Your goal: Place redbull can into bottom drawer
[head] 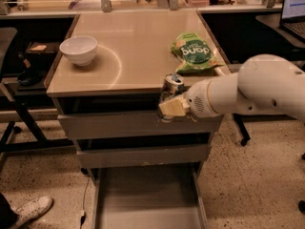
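The redbull can [172,86] is being held upright in the gripper [169,109], with the cream fingers [177,107] being pressed around its lower half. The can is being carried just in front of the cabinet's front edge, level with the top drawer front [114,124], and its pull-tab top is being shown slightly above the edge of the tabletop [138,46]. The bottom drawer [147,199] is being shown pulled out, well below the can. The white arm [257,87] is being extended in from the right. A white bowl [78,49] and a green snack bag [194,52] are being supported by the tabletop, well apart.
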### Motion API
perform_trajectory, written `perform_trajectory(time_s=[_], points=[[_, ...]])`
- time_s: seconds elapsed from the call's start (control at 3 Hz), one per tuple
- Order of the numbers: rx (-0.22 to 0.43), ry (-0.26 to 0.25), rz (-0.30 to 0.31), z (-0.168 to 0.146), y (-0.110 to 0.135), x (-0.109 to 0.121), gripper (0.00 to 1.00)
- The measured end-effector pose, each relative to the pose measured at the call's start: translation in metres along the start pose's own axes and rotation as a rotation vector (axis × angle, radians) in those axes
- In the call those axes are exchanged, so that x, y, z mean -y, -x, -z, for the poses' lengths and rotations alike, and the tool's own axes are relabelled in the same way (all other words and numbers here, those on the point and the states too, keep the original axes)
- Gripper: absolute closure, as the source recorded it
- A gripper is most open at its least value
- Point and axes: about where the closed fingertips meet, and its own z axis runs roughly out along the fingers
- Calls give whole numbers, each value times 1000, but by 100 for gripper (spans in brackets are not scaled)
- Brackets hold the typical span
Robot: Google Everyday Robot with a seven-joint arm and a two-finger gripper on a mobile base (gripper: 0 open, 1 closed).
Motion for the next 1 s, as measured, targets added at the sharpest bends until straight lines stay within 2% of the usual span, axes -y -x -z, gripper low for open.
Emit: perform_trajectory(time_s=[0.33,1.0], points=[[-18,-12,-111,12,-39,-21,100],[-26,-11,-113,12,-44,-22,100]])
